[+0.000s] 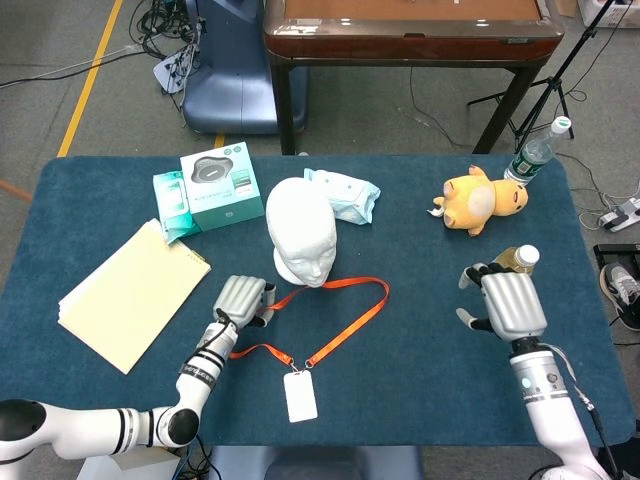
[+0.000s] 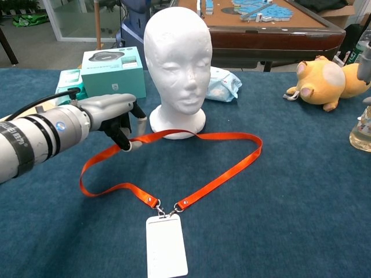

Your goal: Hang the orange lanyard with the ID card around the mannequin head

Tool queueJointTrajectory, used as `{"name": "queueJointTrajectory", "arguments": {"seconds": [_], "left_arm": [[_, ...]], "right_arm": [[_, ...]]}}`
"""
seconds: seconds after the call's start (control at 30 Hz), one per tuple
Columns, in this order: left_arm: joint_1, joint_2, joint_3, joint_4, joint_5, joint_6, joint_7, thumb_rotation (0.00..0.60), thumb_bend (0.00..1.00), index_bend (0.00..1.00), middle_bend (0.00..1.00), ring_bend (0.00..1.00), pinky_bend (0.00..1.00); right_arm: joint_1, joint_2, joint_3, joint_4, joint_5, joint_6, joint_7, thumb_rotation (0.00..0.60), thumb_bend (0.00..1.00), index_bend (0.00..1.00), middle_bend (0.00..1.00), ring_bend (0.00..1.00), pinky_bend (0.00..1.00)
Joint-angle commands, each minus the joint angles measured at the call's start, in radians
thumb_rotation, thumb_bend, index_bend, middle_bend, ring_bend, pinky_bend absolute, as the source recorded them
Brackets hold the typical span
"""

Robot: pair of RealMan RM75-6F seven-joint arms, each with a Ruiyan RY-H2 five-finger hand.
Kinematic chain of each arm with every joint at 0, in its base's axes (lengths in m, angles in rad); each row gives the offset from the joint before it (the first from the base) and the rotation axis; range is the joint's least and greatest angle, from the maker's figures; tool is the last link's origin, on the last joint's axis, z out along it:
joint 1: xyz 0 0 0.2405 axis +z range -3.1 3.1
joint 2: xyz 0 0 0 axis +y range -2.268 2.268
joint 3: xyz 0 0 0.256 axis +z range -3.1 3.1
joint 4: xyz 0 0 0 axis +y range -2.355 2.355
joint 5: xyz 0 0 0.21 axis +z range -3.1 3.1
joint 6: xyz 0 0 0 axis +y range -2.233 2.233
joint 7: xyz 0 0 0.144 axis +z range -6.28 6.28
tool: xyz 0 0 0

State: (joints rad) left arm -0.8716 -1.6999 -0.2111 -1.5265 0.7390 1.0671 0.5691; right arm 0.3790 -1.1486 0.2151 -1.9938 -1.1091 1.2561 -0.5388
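Orange lanyard (image 2: 220, 168) flat on counter (image 1: 420, 380) mid-front, ID card (image 2: 166, 246) nr front edge, loop's far side touching mannequin head (image 2: 177, 58) base. Left hand (image 2: 113, 116) pinching strap, thin grip: could slip on lift. Right hand (image 1: 505, 300) spread, holding nothing, close by bottle (image 1: 508, 262) w/ risk of knocking it.
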Motion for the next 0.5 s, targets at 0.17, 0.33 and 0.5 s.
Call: {"name": "queueJointTrajectory", "arguments": {"seconds": [0.17,0.33,0.5], "left_arm": [[0.005,0.000,-0.005,-0.002,0.002,0.018,0.008,0.600,0.36,0.61,1.00,1.00,1.00],[0.009,0.001,-0.003,-0.001,0.005,0.024,0.016,0.600,0.36,0.61,1.00,1.00,1.00],[0.012,-0.002,-0.006,0.009,0.006,0.025,0.016,0.600,0.36,0.62,1.00,1.00,1.00]], "right_arm": [[0.092,-0.069,0.031,0.014,0.118,-0.034,-0.101,0.600,0.20,0.49,0.45,0.36,0.47],[0.142,-0.111,0.033,0.045,0.169,-0.047,-0.148,0.600,0.20,0.49,0.46,0.36,0.47],[0.188,-0.161,0.020,0.093,0.206,-0.053,-0.202,0.600,0.16,0.50,0.46,0.36,0.47]]}}
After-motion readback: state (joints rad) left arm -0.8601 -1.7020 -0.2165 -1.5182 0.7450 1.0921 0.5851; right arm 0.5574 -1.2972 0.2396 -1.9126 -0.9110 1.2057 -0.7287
